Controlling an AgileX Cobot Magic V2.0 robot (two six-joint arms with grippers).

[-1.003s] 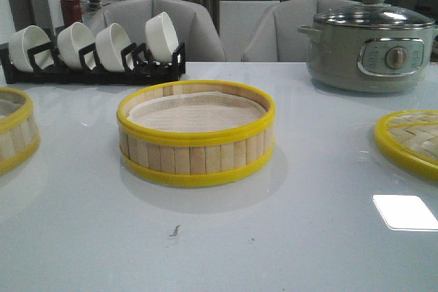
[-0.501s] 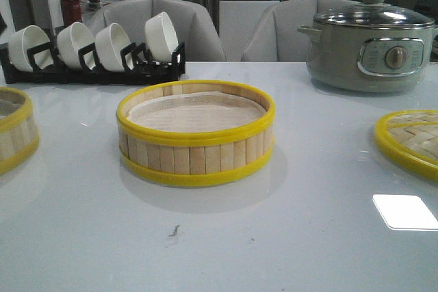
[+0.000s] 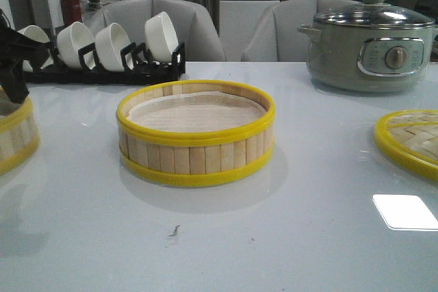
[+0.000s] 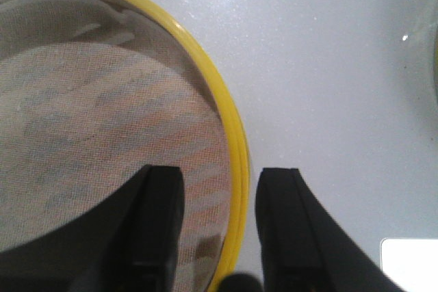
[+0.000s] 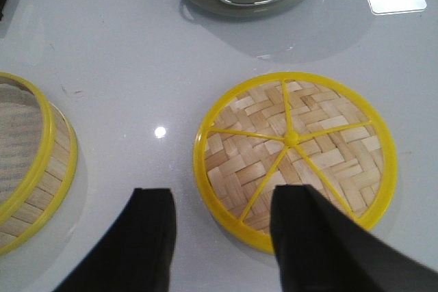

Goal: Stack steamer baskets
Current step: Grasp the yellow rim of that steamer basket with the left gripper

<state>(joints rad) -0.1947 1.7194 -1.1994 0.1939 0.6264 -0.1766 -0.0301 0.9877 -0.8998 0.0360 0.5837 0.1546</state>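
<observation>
Best done by lowering the left gripper (image 4: 215,230) straight down over the left basket (image 3: 15,135) rim, one finger inside, one outside, then closing squarely. Left jaws parted, straddling that rim, gripping nothing. Right gripper (image 5: 220,237) open, empty, above the lid (image 5: 294,155). Centre basket (image 3: 196,131) mid-table.

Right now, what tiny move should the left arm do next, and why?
Probably lower a little and close. The left gripper is open, one of its fingers inside the left steamer basket and the other outside its yellow rim, not gripping yet. That basket has to be lifted onto the middle basket.
</observation>
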